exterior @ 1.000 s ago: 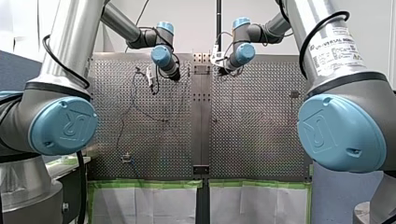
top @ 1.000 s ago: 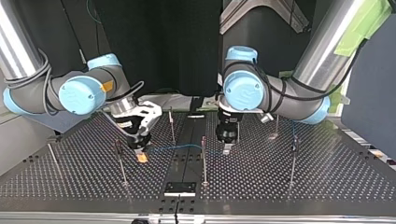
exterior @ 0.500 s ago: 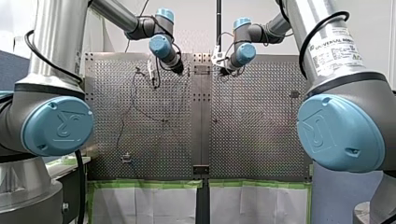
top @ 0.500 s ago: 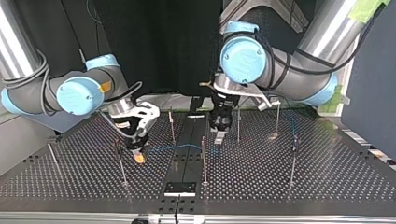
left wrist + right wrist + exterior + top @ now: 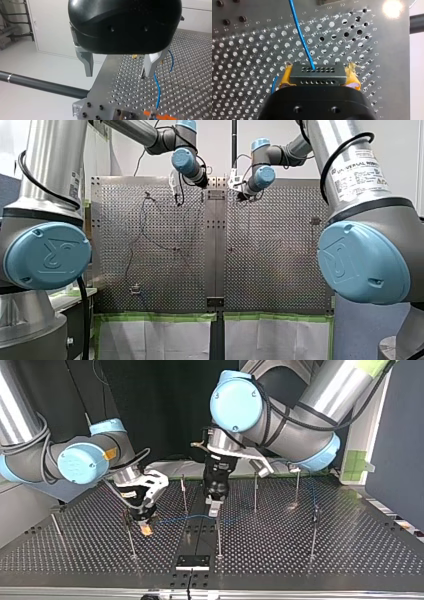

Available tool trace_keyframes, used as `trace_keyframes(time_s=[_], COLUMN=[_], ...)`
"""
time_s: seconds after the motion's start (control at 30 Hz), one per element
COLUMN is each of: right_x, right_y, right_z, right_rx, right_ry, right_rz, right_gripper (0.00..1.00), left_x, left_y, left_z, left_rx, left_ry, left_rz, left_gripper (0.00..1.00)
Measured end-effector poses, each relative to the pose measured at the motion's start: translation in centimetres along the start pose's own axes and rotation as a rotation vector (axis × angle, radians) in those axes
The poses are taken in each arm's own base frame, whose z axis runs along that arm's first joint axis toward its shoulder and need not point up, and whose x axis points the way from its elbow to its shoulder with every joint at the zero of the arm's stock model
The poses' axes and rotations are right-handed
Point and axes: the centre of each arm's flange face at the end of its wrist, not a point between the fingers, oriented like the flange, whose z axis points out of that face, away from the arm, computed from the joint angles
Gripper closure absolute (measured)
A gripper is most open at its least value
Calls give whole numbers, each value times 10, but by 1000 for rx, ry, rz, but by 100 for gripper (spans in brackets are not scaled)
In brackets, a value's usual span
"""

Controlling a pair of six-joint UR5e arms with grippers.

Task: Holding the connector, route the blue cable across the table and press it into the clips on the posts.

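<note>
My right gripper (image 5: 319, 73) is shut on a grey connector (image 5: 316, 78), clamped between its yellow pads (image 5: 285, 78). The blue cable (image 5: 300, 35) runs from the connector away over the perforated plate. In the top view this gripper (image 5: 145, 528) hangs low at the left of the middle, beside a thin post (image 5: 130, 536), and the blue cable (image 5: 187, 518) stretches to the right from it. My left gripper (image 5: 214, 508) hovers over the middle strip, above the cable. Its metal fingers (image 5: 88, 65) stand open with nothing between them, and the cable (image 5: 157, 86) passes just past one finger.
Several thin posts stand on the plate: one (image 5: 184, 491) behind the cable, one (image 5: 218, 532) in front, others (image 5: 255, 492) (image 5: 314, 530) toward the top view's right. A black bracket (image 5: 192, 561) sits at the near edge. A black bar (image 5: 42, 85) lies beyond the table edge.
My left arm has risen and swung toward the top view's left, from the right of the middle post to over the middle strip. My right gripper has shifted only slightly with the connector.
</note>
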Motion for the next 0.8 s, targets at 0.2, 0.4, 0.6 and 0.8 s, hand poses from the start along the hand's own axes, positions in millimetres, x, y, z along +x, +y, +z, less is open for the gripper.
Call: trace_keyframes(time_s=[0.2,0.4,0.6,0.8], right_x=[1,2,2,2], right_y=[2,4,5,6], right_z=[0,0,0,0], right_rx=[-4,-6,-7,-8], right_ry=[1,3,3,3], right_rz=[0,0,0,0], right_gripper=[100,100,100,100], left_x=[11,27,43,50], left_y=[-25,-50,-74,-70], left_z=[5,7,10,22], left_rx=[-2,-6,-11,-41], left_ry=[9,30,46,46], left_rz=[10,32,54,60], left_gripper=[0,0,0,0])
